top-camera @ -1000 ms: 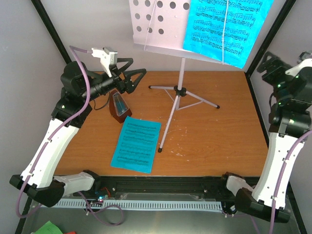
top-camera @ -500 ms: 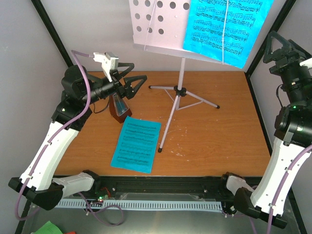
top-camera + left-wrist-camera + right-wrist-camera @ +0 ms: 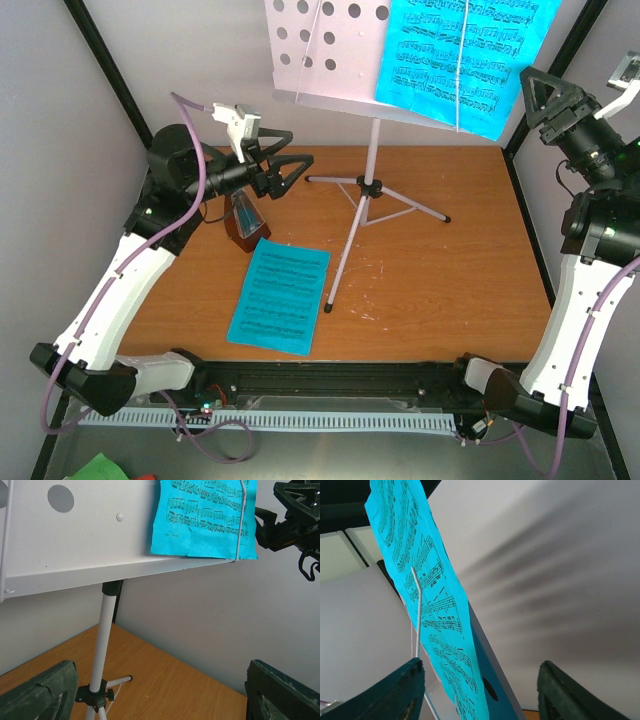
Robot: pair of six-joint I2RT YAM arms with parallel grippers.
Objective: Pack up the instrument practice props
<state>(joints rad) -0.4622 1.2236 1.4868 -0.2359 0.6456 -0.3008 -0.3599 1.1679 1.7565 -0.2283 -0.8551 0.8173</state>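
The pale silver tripod music stand (image 3: 368, 190) stands at the back middle, its perforated desk (image 3: 325, 50) holding a cyan sheet-music page (image 3: 455, 60) under a wire clip. A second cyan page (image 3: 279, 296) lies flat on the table. The dark red-brown metronome (image 3: 243, 222) stands at the back left. My left gripper (image 3: 290, 172) is open and empty, raised above the metronome and facing the stand's pole (image 3: 105, 630). My right gripper (image 3: 545, 100) is open and empty, raised beside the right edge of the page on the desk (image 3: 437, 615).
The wooden table (image 3: 450, 270) is bounded by grey walls and black frame posts. The stand's legs (image 3: 410, 208) spread over the back middle of the table. The right gripper shows in the left wrist view (image 3: 292, 520) at the upper right.
My left gripper has moved right, toward the stand's pole. My right gripper has risen and turned toward the right edge of the page on the desk.
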